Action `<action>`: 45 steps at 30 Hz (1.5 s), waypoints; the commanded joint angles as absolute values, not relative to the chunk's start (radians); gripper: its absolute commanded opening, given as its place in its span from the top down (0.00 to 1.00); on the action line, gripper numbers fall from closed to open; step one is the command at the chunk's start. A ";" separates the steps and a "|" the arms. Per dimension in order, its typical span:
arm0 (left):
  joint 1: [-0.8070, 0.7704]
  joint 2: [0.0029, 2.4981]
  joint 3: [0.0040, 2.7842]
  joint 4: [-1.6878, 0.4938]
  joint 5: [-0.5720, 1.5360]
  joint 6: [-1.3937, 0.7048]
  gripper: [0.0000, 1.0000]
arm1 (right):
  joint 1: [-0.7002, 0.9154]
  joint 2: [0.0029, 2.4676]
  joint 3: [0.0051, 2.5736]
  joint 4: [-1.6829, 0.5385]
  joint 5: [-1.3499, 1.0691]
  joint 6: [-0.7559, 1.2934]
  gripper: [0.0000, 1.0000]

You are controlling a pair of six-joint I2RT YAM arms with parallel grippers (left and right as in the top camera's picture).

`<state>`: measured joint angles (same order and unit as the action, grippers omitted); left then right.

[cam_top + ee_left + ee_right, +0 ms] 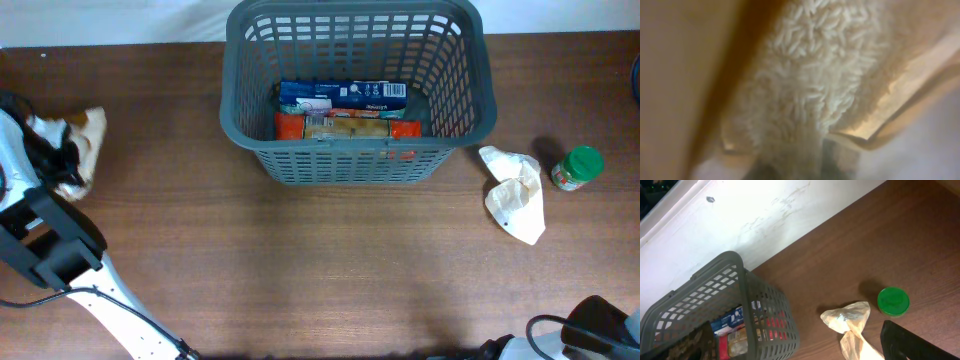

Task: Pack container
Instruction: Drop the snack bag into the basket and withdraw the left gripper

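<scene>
The dark grey slotted basket (pixel 355 90) stands at the back middle of the table and holds a blue packet (pixel 342 95) and an orange-red packet (pixel 348 127). It also shows in the right wrist view (pixel 715 310). My left gripper (pixel 62 160) is at the far left on a brown paper bag of rice (pixel 88 135) with a clear window. In the left wrist view the bag of rice (pixel 815 85) fills the frame and narrows down between the blurred jaws (pixel 800 165). Of my right gripper only a dark piece (pixel 910 342) shows, at the bottom right, apart from everything.
A crumpled pale plastic bag (pixel 515 190) lies right of the basket, with a small green-lidded jar (pixel 578 167) beside it. Both also show in the right wrist view, the bag (pixel 850 325) and the jar (pixel 893 301). A white wall runs behind the table.
</scene>
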<state>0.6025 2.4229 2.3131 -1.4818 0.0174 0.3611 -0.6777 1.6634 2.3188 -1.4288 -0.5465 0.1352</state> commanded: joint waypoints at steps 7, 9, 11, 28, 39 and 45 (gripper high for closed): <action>0.477 2.199 2.663 -1.534 0.068 0.345 0.98 | -0.682 1.663 2.323 -1.425 -0.541 0.136 0.01; 0.435 2.157 2.695 -1.526 0.069 0.373 0.98 | -0.682 1.663 2.323 -1.425 -0.541 0.136 0.01; 0.369 2.099 2.731 -1.504 0.069 0.421 0.99 | -0.682 1.663 2.323 -1.425 -0.541 0.136 0.01; -0.460 2.025 2.732 -1.308 0.126 0.960 0.98 | -0.682 1.663 2.323 -1.425 -0.541 0.136 0.01; -0.554 2.453 2.729 -1.248 0.136 0.822 0.98 | -0.682 1.663 2.323 -1.425 -0.541 0.136 0.01; -0.569 2.506 2.729 -1.311 0.143 0.774 0.87 | -0.682 1.663 2.323 -1.425 -0.541 0.136 0.01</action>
